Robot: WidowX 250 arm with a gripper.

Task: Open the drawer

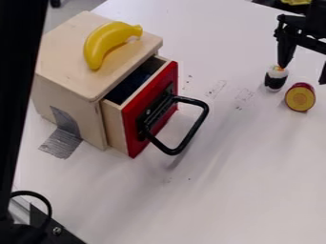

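And there's the drawer (149, 109), left of centre in the view, standing partly out of its wooden box (70, 102)! Red face towards the lower right, pale wooden side showing, something dark blue down inside the gap, and the black handle (204, 114) looping out over the white table (255, 176). Over to the upper right edge, here's the gripper (303, 74), well apart from that handle, its two fingers spread wide and pointing down, nothing held between them. One fingertip is right at the top of a small black-and-white toy (276, 78) with an orange patch on its upper end; whether the two touch, I cannot tell. Just beside that toy, a short round piece (300, 97) lies on its side, yellow end facing out, dark red rim around it. Back to the box, and what a perch: a yellow toy banana (105, 42) lies curved across the flat top (bright as a whistle up there, folks). Grey tape (64, 138) runs down the box's near side and onto the table. Small dark specks and faint smudges mark the tabletop between the drawer and the two little toys. Down the left edge comes a thick black post (19, 86), with a curved black cable (41, 200) near its lower end and a bolt in the dark bracket (54, 236) at the bottom corner.
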